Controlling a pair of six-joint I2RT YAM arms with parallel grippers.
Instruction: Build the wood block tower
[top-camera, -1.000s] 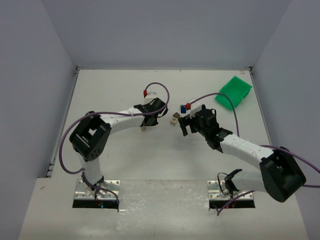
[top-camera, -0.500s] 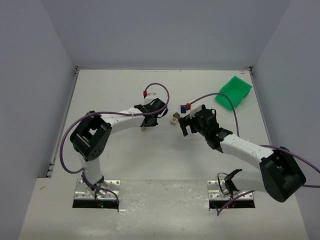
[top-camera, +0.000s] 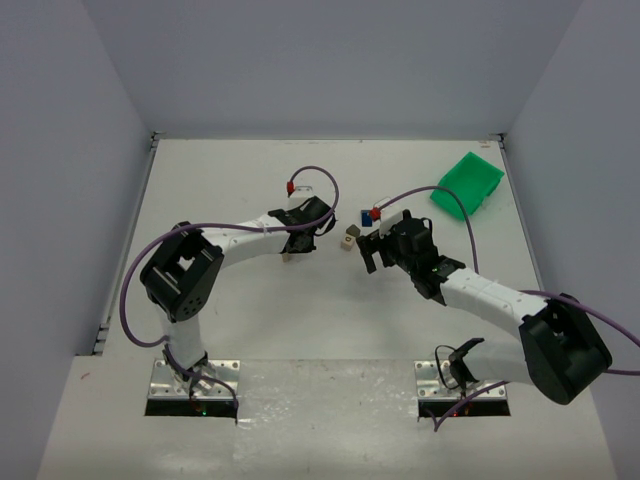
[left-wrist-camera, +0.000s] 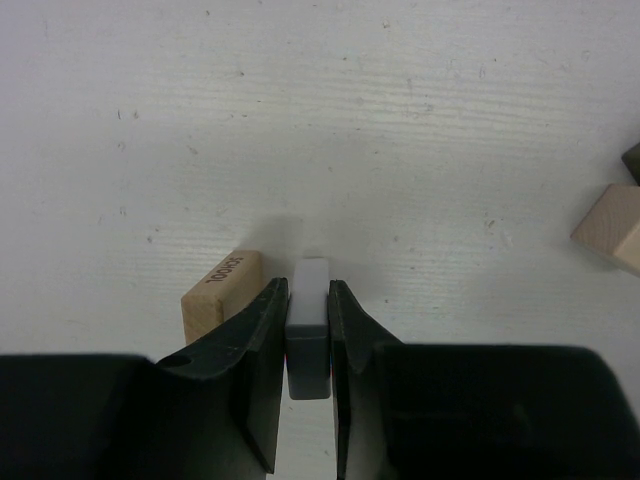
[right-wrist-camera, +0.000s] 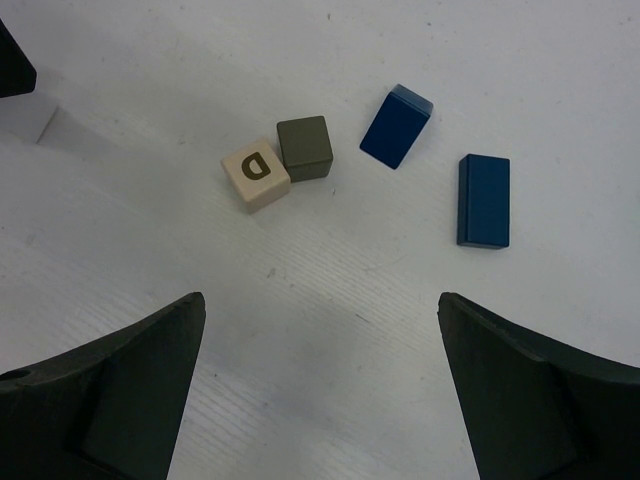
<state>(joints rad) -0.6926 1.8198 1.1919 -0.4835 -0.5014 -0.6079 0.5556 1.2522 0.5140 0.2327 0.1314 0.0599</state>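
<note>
My left gripper is shut on a small white-grey block, held low over the table. A tan block printed "SCHOOL" lies against the left finger's outer side; it also shows in the top view. My right gripper is wide open and empty above the table, near its loose blocks: a tan "D" cube touching an olive-grey cube, and two dark blue blocks lying flat. No stacked tower shows in any view.
A green plastic bin sits at the back right. Purple cables loop over both arms. The tan "D" cube lies between the two grippers. Grey walls close the table's left, back and right sides.
</note>
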